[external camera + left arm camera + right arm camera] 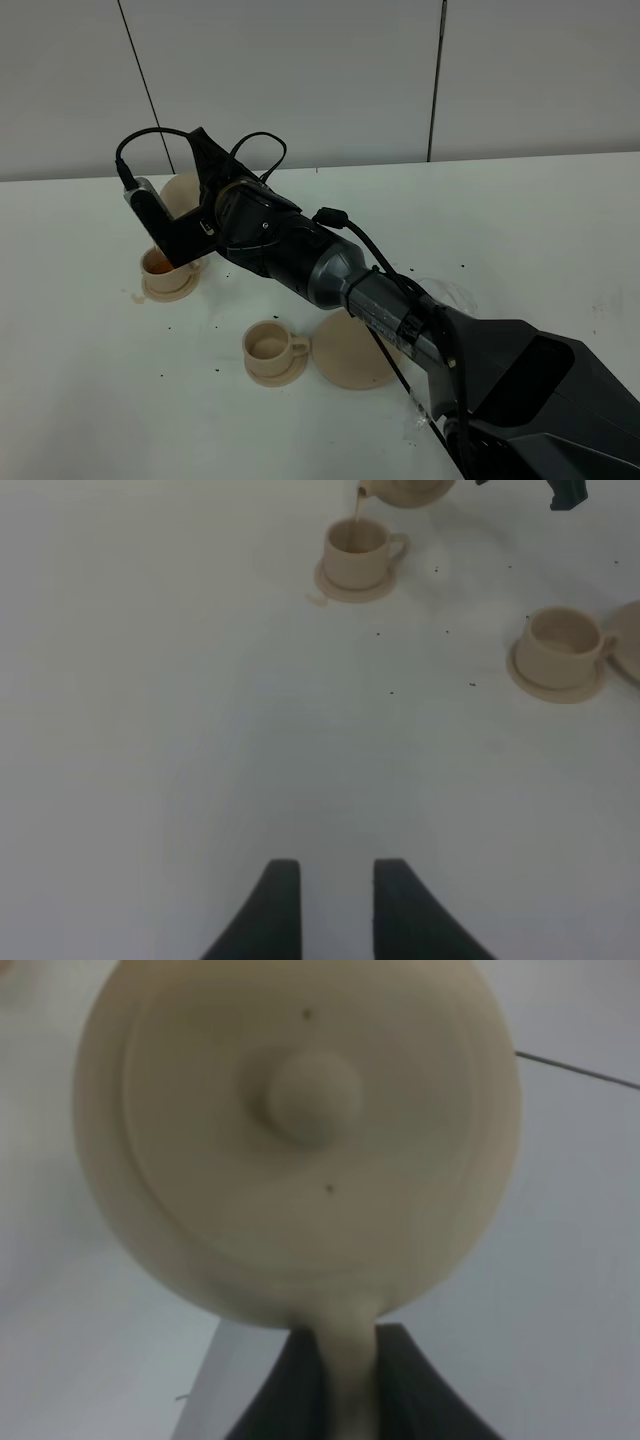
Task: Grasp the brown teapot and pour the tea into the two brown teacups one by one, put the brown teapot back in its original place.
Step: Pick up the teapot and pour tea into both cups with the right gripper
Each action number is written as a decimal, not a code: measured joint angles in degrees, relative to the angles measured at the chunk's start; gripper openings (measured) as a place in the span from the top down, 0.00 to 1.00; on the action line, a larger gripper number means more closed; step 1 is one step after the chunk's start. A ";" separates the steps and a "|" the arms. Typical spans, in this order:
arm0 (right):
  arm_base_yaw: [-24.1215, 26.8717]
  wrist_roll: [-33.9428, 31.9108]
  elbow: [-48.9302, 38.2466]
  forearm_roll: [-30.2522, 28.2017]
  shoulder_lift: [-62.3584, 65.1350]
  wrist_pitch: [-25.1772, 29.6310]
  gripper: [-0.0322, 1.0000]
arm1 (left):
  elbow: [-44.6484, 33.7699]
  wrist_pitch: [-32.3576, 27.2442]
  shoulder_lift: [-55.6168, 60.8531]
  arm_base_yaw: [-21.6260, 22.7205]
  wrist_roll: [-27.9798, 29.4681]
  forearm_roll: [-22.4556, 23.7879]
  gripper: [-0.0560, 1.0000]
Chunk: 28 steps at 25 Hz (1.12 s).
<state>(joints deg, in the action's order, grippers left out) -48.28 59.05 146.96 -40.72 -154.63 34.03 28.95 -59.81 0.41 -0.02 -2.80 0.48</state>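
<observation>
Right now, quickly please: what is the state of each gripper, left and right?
Left gripper: open, jaws apart, holding nothing.
Right gripper: closed, holding the brown teapot.

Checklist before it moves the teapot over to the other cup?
1. Right hand grip on brown teapot, by its handle: ok, clamped.
2. Stream lands inside teacup under the spout: ok.
3. No spill beside that cup: not ok, small tan spill.
4. Other teacup upright: ok.
5. Large saucer bare for the return: ok.
6. Left hand out of the way: ok, open, empty, apart from both cups.
</observation>
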 joint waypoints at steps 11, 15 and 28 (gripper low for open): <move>0.00 1.42 0.00 0.00 0.00 0.00 0.88 | 0.00 0.00 0.00 0.00 0.00 0.00 0.71; 0.00 2.24 0.00 0.00 0.00 0.00 0.88 | 0.00 0.00 0.00 0.00 0.00 0.00 0.71; 0.00 4.35 0.00 0.00 0.00 0.00 0.88 | 0.00 0.00 0.00 0.00 0.00 0.00 0.71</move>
<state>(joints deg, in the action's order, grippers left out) -48.28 63.40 146.96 -40.72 -154.63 34.03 28.95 -59.81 0.41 -0.02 -2.80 0.48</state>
